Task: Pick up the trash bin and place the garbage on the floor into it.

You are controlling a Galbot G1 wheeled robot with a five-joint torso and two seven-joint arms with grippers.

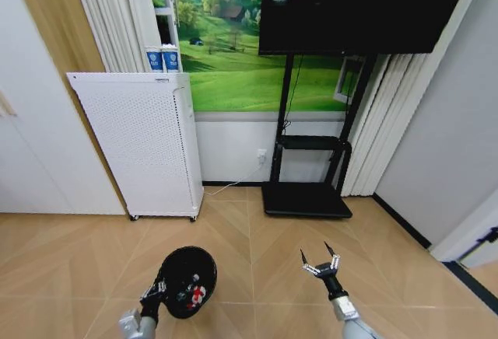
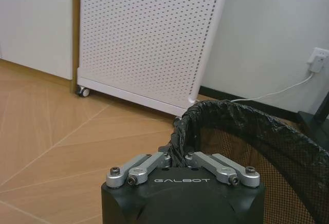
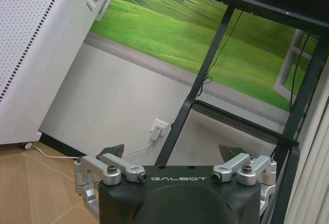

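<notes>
**Bin held at the rim over wooden floor**

A wooden floor [image 1: 257, 246] runs to a white perforated appliance [image 1: 144, 145] by the wall. The left hand [image 1: 156, 292] is clamped shut on the trash bin [image 1: 187, 277] rim, with red-and-white garbage [image 1: 196, 295] inside. Well to its right, the right hand [image 1: 320, 265] hovers, fingers spread wide, empty.

"GALBOT" on left pincer [image 2: 177, 154], right pincer [image 3: 175, 154]

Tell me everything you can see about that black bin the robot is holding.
The trash bin is small, round and black, with mesh-like walls and a crinkled black liner folded over its rim. The left gripper is shut on its near rim, holding it upright over the wooden floor. Inside lies some red-and-white litter. It sits low, in front of the white perforated appliance.
</notes>
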